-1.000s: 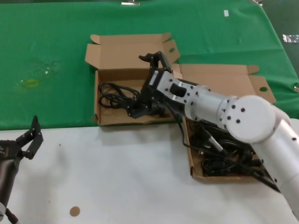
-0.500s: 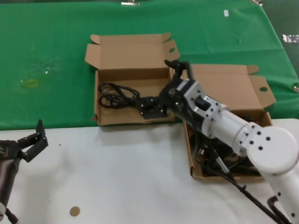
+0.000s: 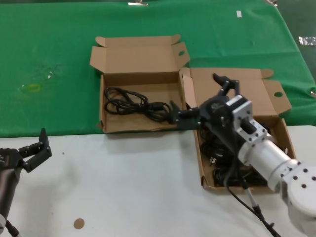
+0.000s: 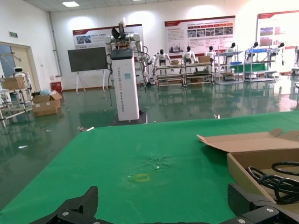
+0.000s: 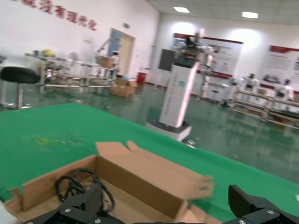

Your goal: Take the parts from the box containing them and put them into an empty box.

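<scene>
A green cloth-covered table (image 3: 59,54) fills the far half of the head view, with a white tabletop (image 3: 128,187) nearer the robot. Two brown corrugated cardboard boxes stand on the seam between them. The right-hand shallow cardboard box with the wide slanted lid flap (image 3: 284,131) holds a tangled heap of black power cords (image 3: 232,173), much of it hidden behind the white right arm. The left-hand cardboard box with small ear tabs on its lid corners (image 3: 106,126) holds a single looped black cord bundle (image 3: 131,101) lying flat in its tray, lid standing open behind it.

The right gripper (image 3: 178,116) hovers over the near right corner of the left-hand box, just beside the cord bundle, its black fingers spread apart and holding nothing. The right wrist view confirms this: two dark fingertips (image 5: 81,205) stand wide apart, and between them the open tray with the coiled cord (image 5: 77,184) shows.

The left gripper (image 3: 37,148) rests over the white tabletop at the robot's left, well apart from both boxes, fingers parted and empty. Both wrist views show the factory hall beyond, with a white pillar-shaped machine (image 4: 125,79), plus the box's edge and a loop of cord (image 4: 275,179).

A small brown round disc (image 3: 78,223) lies on the white tabletop.
</scene>
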